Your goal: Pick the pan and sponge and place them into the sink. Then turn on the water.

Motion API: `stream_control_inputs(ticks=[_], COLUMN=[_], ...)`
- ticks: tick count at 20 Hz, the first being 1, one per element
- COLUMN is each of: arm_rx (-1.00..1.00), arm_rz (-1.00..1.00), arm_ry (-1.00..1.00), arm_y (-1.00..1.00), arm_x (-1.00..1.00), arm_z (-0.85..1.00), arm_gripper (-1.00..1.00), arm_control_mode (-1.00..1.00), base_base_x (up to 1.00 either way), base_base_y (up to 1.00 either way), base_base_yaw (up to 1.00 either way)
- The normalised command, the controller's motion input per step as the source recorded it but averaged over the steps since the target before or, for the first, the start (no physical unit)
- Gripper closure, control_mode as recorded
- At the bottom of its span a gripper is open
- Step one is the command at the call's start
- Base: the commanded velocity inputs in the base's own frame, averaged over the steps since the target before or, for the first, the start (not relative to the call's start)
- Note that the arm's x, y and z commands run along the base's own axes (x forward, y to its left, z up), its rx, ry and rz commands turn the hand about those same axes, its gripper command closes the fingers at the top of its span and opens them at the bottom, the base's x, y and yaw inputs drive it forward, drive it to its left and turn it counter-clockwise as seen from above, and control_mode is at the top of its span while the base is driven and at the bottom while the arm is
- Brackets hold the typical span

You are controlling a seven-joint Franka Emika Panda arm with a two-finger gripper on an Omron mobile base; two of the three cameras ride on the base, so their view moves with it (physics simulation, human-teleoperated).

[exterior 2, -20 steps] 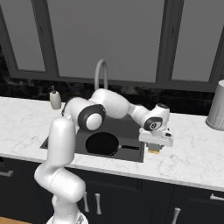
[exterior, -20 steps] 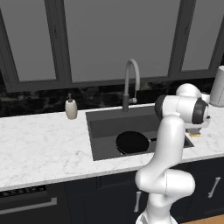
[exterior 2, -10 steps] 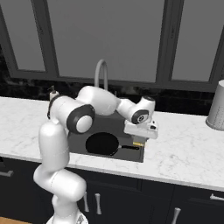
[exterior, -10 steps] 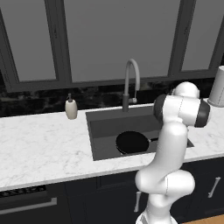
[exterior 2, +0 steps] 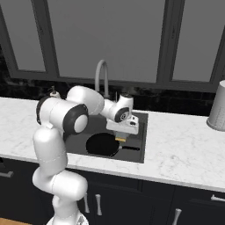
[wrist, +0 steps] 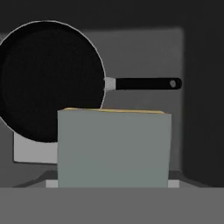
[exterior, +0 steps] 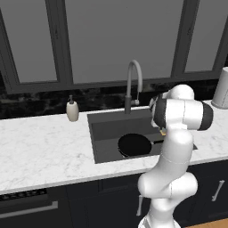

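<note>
The arm has swung left since 1 s ago: then the gripper (exterior 2: 121, 137) was over the marble counter (exterior 2: 184, 149) at the right edge of the sink (exterior 2: 138, 134), now it hangs above the basin, near its right-front part. It carries the sponge (exterior 2: 121, 139) with it, so the sponge is off the counter and over the sink but not yet released. Nothing else moved; the base and cameras stay as before.

Going left to right. The soap bottle (exterior: 72, 110) stands on the counter near the sink's back-left corner. The faucet (exterior: 132, 84) rises at the back edge, approx. the middle; no water is seen. The pan (exterior 2: 102, 144) already lies in the basin, front-centre, handle toward the right wall. In hand view the pan (wrist: 50, 78) is at the upper left, with the sponge (wrist: 113, 146) in front of it, grey-green face to the camera, thin yellow line at top. A grey metal canister (exterior 2: 218, 107) stands at the far right of the counter.

My reading: pan step is done, sponge step wants only lowering and letting go, then the faucet.

Hard to see: the fingers are covered by the sponge in hand view, and are too small in the base views. So the jaw width cannot be read directly; it seems closed on the sponge. In left base view the arm's own body hides the hand, only a bit of yellow shows. The faucet's handle I cannot make out.
</note>
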Motion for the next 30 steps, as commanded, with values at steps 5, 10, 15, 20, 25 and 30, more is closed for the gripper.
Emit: stream_control_inputs(ticks=[5,10,15,20,25,30], arm_rx=[0.0,0.0,0.0,0.04,0.04,0.0], arm_rz=[0.01,0.06,0.11,0.12,0.14,0.07], arm_ry=[0.0,0.0,0.0,-0.07,-0.09,0.0], arm_y=[0.02,0.0,0.0,0.0,0.04,0.36], arm_x=[0.42,0.47,0.49,0.16,0.0,0.0], arm_z=[-0.28,-0.29,-0.27,-0.24,-0.12,-0.04], arm_gripper=[1.0,1.0,1.0,1.0,1.0,1.0], arm_control_mode=[-1.0,-1.0,-1.0,-1.0,-1.0,-1.0], base_base_x=[0.0,0.0,0.0,0.0,0.0,0.0], base_base_y=[0.0,0.0,0.0,0.0,0.0,0.0], base_base_yaw=[0.0,0.0,0.0,0.0,0.0,0.0])
